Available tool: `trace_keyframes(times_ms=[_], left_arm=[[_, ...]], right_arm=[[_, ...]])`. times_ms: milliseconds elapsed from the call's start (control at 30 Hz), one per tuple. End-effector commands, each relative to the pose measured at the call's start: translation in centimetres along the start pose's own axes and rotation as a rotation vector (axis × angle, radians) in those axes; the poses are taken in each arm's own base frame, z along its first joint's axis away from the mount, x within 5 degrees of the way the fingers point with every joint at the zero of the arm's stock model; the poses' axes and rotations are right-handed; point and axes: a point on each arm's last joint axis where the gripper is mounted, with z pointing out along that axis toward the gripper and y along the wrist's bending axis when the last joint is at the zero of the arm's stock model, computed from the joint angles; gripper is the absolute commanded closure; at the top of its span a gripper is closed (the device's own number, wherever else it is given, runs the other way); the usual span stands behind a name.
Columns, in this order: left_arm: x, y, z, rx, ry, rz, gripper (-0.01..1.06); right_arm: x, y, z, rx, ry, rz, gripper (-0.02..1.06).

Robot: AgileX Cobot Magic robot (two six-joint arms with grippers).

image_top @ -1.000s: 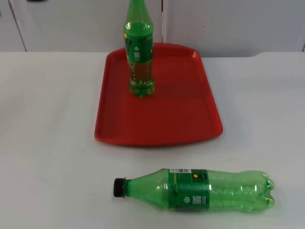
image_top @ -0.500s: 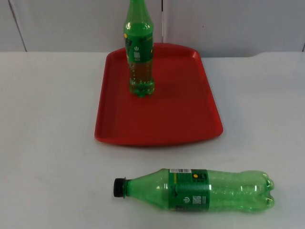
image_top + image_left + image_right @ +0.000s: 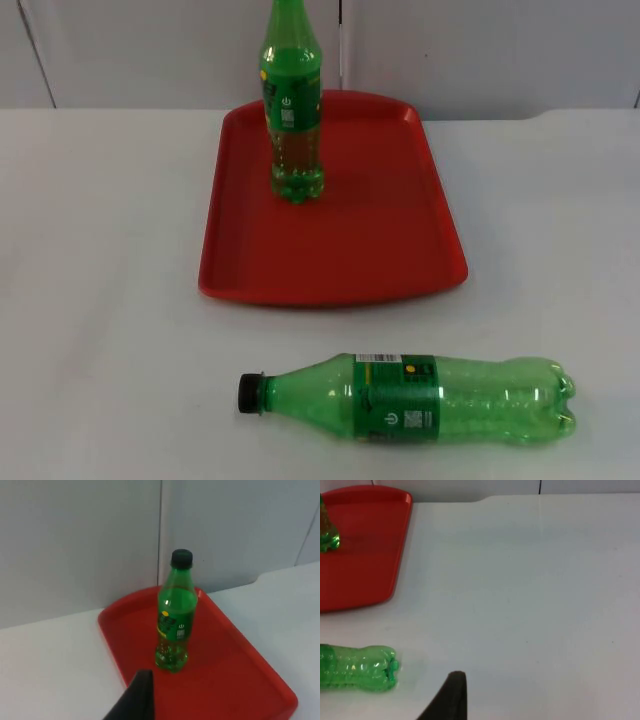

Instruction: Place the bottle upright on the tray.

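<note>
A green plastic bottle (image 3: 410, 398) lies on its side on the white counter (image 3: 100, 300), in front of the red tray (image 3: 400, 250) and well apart from it. Its black cap (image 3: 250, 393) points toward the left arm's side and its lobed base (image 3: 560, 398) toward the right arm's side. The bottle is clear green with a darker green label (image 3: 397, 398) wrapped round its middle; the label carries a small white mark, a yellow dot and a white barcode strip at its edge. It looks empty, though the view does not make that certain. In the right wrist view the base end of this bottle (image 3: 357, 667) rests on the counter, near the tray's corner (image 3: 395, 570).

A second green bottle (image 3: 291, 110) stands upright on the tray, in the half nearer the grey wall (image 3: 480, 50) and toward the left arm's side. It has the same kind of green label, and the left wrist view shows its black cap (image 3: 181, 558) on top.

The left pincer shows one black fingertip (image 3: 137, 700) above the near part of the tray; whether it is spread or pressed together cannot be told. The right pincer shows one black fingertip (image 3: 450, 697) over bare counter, beside the lying bottle's base, and its state cannot be told either. Neither touches a bottle.
</note>
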Motion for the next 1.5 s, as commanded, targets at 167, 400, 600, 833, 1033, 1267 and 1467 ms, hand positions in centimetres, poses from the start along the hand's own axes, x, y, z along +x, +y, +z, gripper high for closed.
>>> trace_keyframes(times_ms=[167,400,600,833,1033,1267,1467], left_arm=[[0.2,0.2,-3.0,-0.005,-0.003,-0.008,0.00],[0.8,0.3,-6.7,0.014,-0.010,0.048,0.00],[1.5,0.5,-10.1,0.030,-0.050,0.096,0.00],[3.0,0.9,-14.3,0.036,-0.101,0.104,0.00],[4.5,1.1,-16.9,0.047,-0.136,0.090,0.00],[6.5,1.5,-19.5,0.046,-0.160,0.086,0.00],[7.6,1.8,-20.4,0.037,-0.151,0.089,0.00]], right_arm=[[0.1,0.0,0.1,0.006,-0.006,0.003,-0.01],[0.1,0.0,0.1,0.006,-0.006,0.003,-0.01],[0.1,0.0,0.1,0.006,-0.006,0.003,-0.01],[0.1,0.0,0.1,0.006,-0.006,0.003,-0.01],[0.1,0.0,0.1,0.006,-0.006,0.003,-0.01],[0.1,0.0,0.1,0.006,-0.006,0.003,-0.01],[0.1,0.0,0.1,0.006,-0.006,0.003,-0.01]])
